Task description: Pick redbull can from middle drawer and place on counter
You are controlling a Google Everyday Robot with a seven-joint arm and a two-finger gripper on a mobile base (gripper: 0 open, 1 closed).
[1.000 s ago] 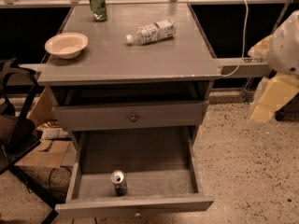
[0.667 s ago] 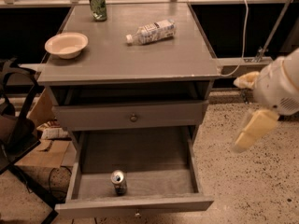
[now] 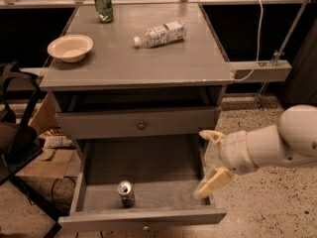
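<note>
The redbull can (image 3: 126, 193) stands upright on the grey floor of the open middle drawer (image 3: 143, 217), near its front left. My gripper (image 3: 208, 160) is at the drawer's right edge, to the right of the can and well apart from it. Its two pale fingers (image 3: 212, 182) are spread open with nothing between them. The white arm reaches in from the right. The counter (image 3: 148, 58) is the grey cabinet top above.
On the counter are a green can (image 3: 103, 5) at the back left, a pale bowl (image 3: 70, 47) at the left and a plastic bottle (image 3: 159, 33) lying on its side. The upper drawer (image 3: 138, 124) is shut. A dark chair (image 3: 17, 133) and cardboard stand to the left.
My arm and gripper have swung down and left, from beside the counter's right edge to the right rim of the open middle drawer. The can has not moved.
</note>
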